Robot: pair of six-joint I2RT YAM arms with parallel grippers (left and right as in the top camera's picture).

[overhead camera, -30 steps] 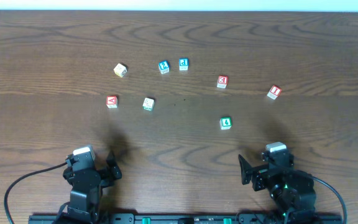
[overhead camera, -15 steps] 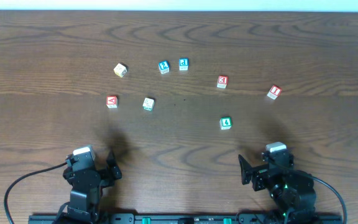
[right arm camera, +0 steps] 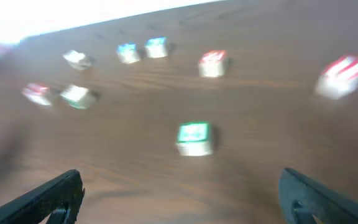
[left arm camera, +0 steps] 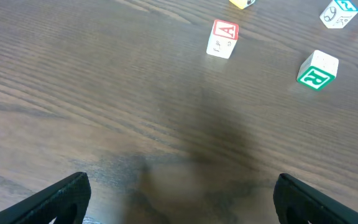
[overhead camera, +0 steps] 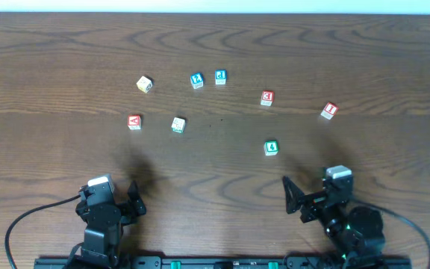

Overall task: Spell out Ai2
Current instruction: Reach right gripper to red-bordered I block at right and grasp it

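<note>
Nothing is picked up yet. The left gripper (left arm camera: 179,196) and right gripper (right arm camera: 179,190) both gape wide, empty. The A cube (overhead camera: 134,121) lies ahead of the left fingers (left arm camera: 64,196), well apart. The I cube (overhead camera: 329,110) is ahead and right of the right fingers (right arm camera: 55,193). The 2 cube (overhead camera: 196,80) is farthest. Next likely comes a reach. A green cube (overhead camera: 271,148) nearer the right fingers may block.

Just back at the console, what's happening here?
Nothing is held yet. The left claw and right claw are open and empty, short of every cube. The red A cube, blue 2 cube and red I cube lie scattered apart among other cubes, not lined up yet.
</note>
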